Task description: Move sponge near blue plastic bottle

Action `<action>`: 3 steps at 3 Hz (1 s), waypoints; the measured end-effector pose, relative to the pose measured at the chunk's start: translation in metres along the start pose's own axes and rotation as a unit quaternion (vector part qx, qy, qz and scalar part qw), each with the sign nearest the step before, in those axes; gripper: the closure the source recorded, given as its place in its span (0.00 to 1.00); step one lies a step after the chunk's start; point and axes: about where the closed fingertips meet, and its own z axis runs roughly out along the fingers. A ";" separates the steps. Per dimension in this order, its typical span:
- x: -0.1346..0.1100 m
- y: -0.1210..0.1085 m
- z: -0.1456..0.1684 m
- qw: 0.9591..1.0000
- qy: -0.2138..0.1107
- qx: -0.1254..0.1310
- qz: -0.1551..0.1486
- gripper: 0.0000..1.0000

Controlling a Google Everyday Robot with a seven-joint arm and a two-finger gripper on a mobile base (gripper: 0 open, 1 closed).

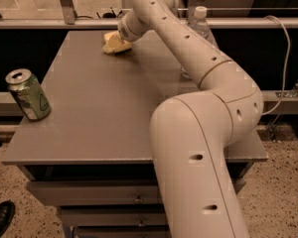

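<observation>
At sponge (pixel 113 45) on far edge of desk (pixel 89 118), gripper (pixel 120 34) (closed or not: cannot tell); likely grasp step, next a carry across toward blue plastic bottle (pixel 201 25)

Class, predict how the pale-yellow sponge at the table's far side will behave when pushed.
The sponge looks soft and wavy-edged, so it probably squashes and weighs little. Lying low on the table, it should slide, not roll. The gripper is right at it.
</observation>
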 end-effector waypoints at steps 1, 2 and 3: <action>0.000 0.002 -0.001 1.000 -0.002 -0.003 -0.001 0.72; 0.000 0.002 -0.001 1.000 -0.002 -0.003 -0.001 0.96; -0.014 0.020 -0.029 0.999 -0.016 -0.023 -0.026 1.00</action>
